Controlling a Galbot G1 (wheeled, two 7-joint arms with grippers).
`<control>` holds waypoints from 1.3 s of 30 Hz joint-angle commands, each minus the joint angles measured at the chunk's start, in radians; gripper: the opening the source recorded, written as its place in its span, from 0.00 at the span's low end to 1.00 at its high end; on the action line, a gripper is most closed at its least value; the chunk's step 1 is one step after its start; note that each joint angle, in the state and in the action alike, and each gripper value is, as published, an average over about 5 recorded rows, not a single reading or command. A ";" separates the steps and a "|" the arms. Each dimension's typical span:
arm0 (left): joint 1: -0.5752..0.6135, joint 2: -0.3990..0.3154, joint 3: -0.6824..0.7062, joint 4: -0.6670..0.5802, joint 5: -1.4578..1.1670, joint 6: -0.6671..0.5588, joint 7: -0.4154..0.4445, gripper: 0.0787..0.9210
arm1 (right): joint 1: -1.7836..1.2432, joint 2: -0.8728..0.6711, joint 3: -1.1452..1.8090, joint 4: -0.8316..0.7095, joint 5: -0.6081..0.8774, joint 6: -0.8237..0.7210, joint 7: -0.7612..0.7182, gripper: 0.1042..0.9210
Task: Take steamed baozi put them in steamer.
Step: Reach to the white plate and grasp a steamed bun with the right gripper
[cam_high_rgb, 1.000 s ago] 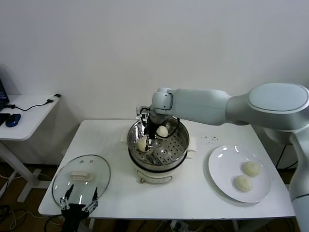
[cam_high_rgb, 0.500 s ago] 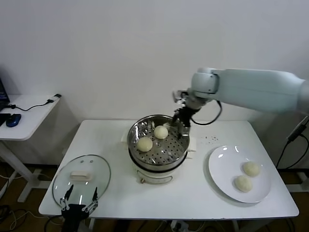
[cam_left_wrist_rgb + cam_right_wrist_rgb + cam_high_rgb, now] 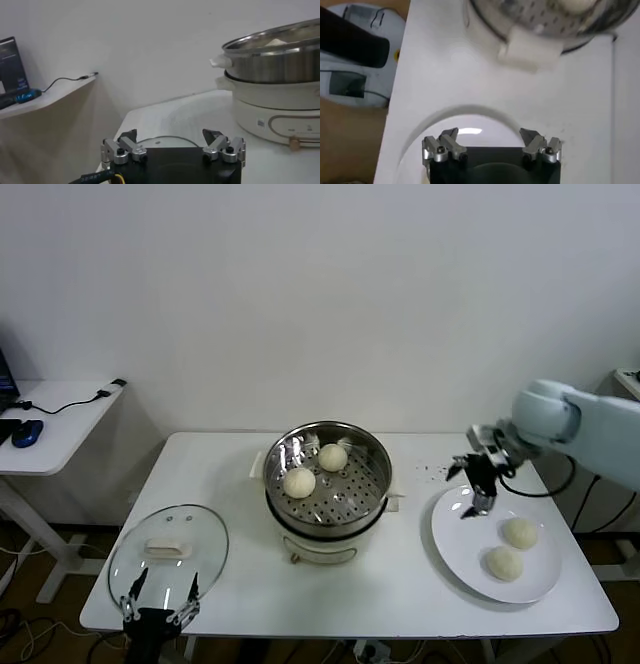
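The steel steamer (image 3: 328, 474) stands mid-table with two cream baozi in its basket, one at the front left (image 3: 299, 482) and one at the back (image 3: 333, 457). Two more baozi (image 3: 520, 532) (image 3: 503, 563) lie on the white plate (image 3: 460, 529) at the right. My right gripper (image 3: 477, 489) is open and empty, hovering over the plate's far left rim, a little left of the baozi there. In the right wrist view it (image 3: 490, 137) is over the plate rim (image 3: 470, 112), with the steamer's white handle (image 3: 530, 47) beyond. My left gripper (image 3: 160, 602) is open and parked at the table's front left.
The glass lid (image 3: 168, 549) with a white knob lies at the front left, just beyond the left gripper (image 3: 170, 137); the steamer (image 3: 272, 50) shows to its side. A side desk (image 3: 50, 419) with a mouse and cable stands at the far left.
My right gripper has swung right from the steamer across the table to the plate. The left arm has not moved.
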 commanded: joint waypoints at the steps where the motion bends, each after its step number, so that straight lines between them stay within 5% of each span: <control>1: 0.001 -0.005 -0.001 0.003 0.009 0.002 0.000 0.88 | -0.443 -0.195 0.324 -0.039 -0.298 0.050 -0.027 0.88; 28: -0.006 -0.015 -0.003 0.021 0.028 0.008 -0.001 0.88 | -0.437 0.038 0.272 -0.172 -0.262 0.024 0.006 0.88; 39: -0.013 -0.016 -0.005 0.023 0.034 0.015 -0.001 0.88 | -0.415 0.052 0.253 -0.205 -0.260 0.030 -0.015 0.67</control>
